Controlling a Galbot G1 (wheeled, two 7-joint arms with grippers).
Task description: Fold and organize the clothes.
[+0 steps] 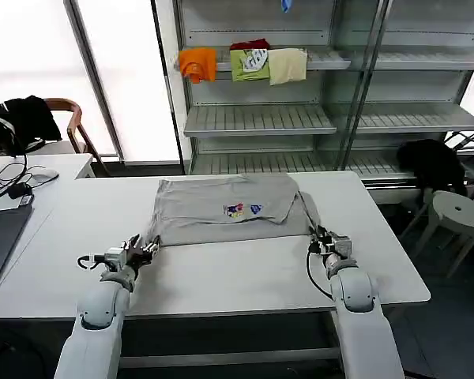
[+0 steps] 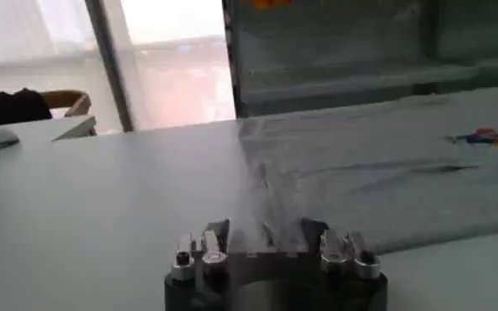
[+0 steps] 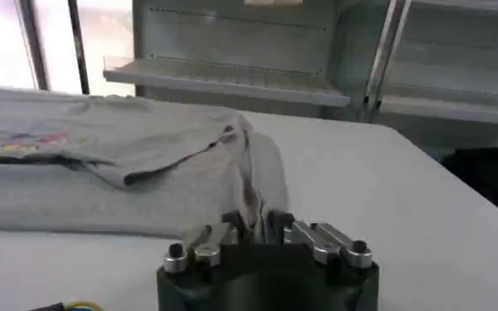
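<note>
White table [image 1: 221, 276]; grey shirt [image 1: 221, 209] flat on far half.

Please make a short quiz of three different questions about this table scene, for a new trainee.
1. True or false: the grey shirt lies on the white table.
2. Which corner of the shirt's near edge is the left gripper at? A) the robot's left B) the robot's right
3. Fill in: the right gripper is shut on the shirt's ____ edge.

Key: 1 true; 2 A; 3 near.
</note>
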